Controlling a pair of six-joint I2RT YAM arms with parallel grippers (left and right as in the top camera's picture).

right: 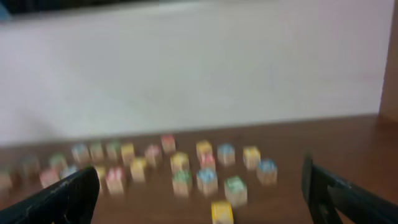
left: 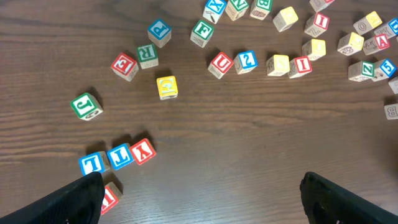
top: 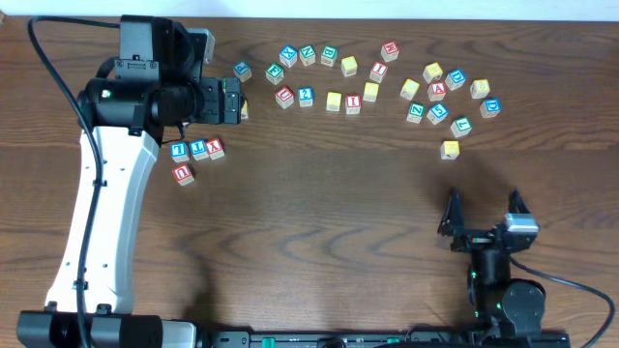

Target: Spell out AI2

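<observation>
Your left gripper (top: 238, 100) (jaws spread, empty) is nearest; the 2 block (top: 306, 96) lies at its 3 o'clock.

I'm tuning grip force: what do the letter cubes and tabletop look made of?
The small letter cubes, like the blue-printed 2 cube, look like pale wood with painted faces; tan edges show. The dark brown tabletop shows matte wood grain, possibly laminate.

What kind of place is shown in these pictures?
Probably a robotics lab workbench: a dark brown wooden table, small coloured wooden letter blocks scattered on it, a white robot arm, and a plain pale wall behind.
</observation>
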